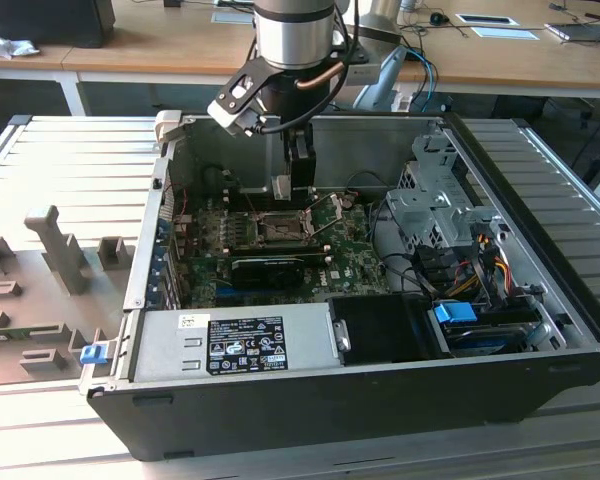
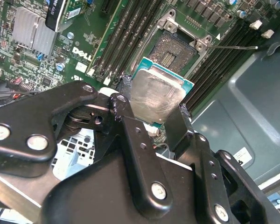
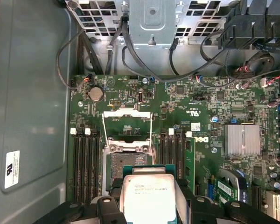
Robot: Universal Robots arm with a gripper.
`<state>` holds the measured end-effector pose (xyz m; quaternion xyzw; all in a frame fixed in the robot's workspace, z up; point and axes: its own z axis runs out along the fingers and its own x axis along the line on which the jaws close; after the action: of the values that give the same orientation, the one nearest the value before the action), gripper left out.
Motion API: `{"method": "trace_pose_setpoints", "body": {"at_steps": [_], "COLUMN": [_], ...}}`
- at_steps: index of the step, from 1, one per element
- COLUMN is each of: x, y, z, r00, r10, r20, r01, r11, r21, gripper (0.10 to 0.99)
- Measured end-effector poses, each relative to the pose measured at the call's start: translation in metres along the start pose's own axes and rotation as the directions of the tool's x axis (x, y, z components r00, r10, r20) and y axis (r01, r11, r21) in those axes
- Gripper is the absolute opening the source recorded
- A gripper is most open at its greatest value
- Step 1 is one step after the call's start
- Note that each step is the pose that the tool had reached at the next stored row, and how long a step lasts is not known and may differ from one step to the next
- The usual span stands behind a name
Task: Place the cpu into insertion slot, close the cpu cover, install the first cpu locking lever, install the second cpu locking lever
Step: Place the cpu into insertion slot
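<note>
Tool: gripper (image 2: 151, 108) clamped on the cpu (image 2: 155, 93) by two opposite edges, metal top up.
Task item: cpu held in the air above the motherboard (image 3: 200, 102), partly over one edge of the insertion slot (image 3: 123, 161); not seated.
Slot: open and bare, flanked by memory slot banks near the board's middle.
Cover: cpu cover (image 3: 127, 113) swung up, hinged at the slot's edge.
Step judged: first placement.
Care advised: keep the chip level, square its edges to the slot frame, lower straight without sliding, and stay clear of the raised cover.
</note>
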<state>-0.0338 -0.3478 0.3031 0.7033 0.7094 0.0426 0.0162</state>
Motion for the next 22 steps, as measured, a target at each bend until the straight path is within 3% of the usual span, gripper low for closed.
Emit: {"method": "trace_pose_setpoints", "body": {"at_steps": [17,22], "x": [0.0006,0.0014], "y": [-0.0003,-0.0007], "z": [0.0038,0.0088], "r00": [1.0,1.0], "r10": [0.0,0.0], "r20": [-0.0003,-0.0001], "r01": [0.0,0.0], "r11": [1.0,1.0], "r21": [0.0,0.0], "gripper": [0.529,0.529]}}
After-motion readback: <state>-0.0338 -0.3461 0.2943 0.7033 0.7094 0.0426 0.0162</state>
